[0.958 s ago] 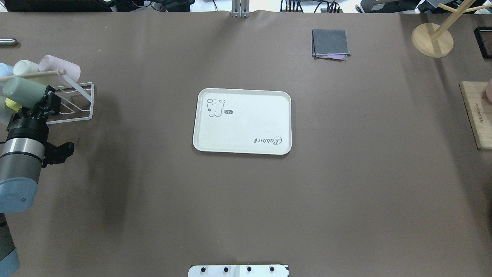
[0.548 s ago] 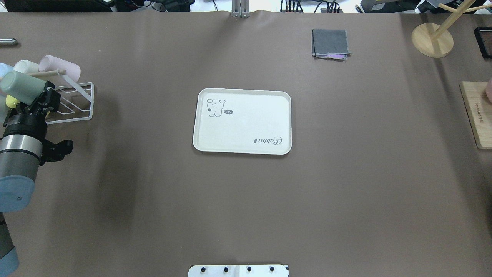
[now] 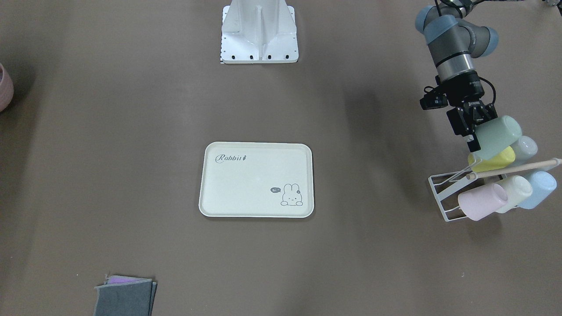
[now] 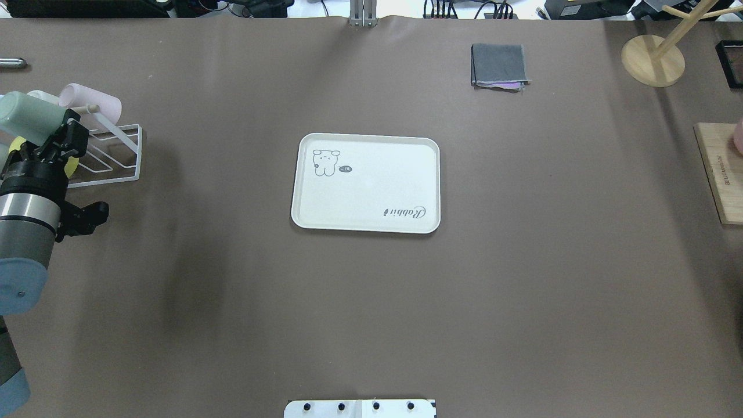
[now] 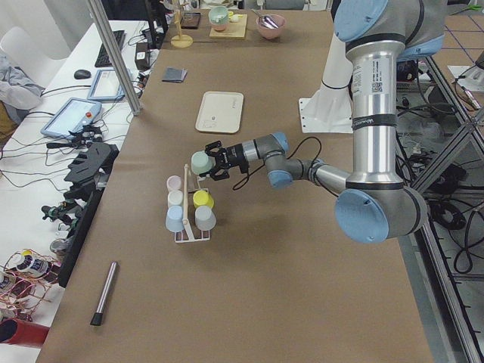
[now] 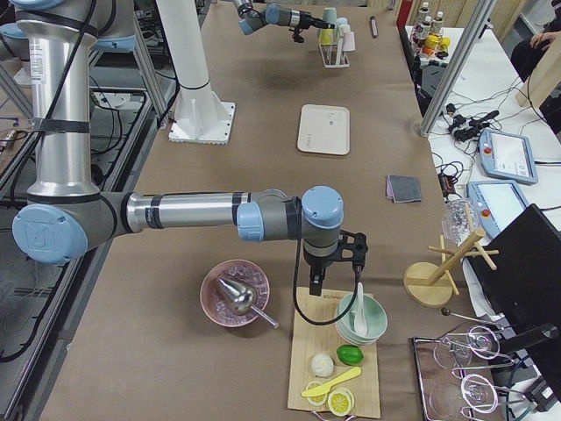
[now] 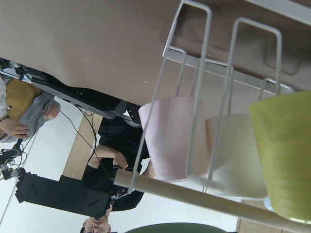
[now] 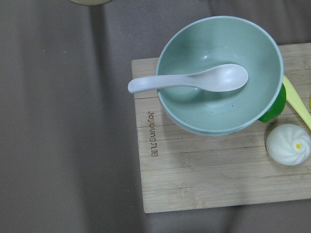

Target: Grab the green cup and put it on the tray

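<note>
The left pincer (image 3: 476,135) is clamping the green cup (image 3: 500,135) sideways, just above the rack (image 3: 442,199). It is best lifting clear of the yellow cup (image 3: 494,161) before swinging to the distant tray (image 3: 254,175).

I see a white wire rack (image 7: 218,67) standing on the brown table (image 7: 82,39), its loops holding a row of cups that stand upside down. The yellow cup (image 7: 284,155) is nearest me, on the right. The cream cup (image 7: 235,160) is just beside it, and the pink cup (image 7: 167,141) is farther left. A wooden rod (image 7: 194,194) crosses in front of them. Only a dark curved sliver of the green cup (image 7: 170,228) shows at the bottom edge. Beyond the table is a person in black (image 7: 114,160).
</note>
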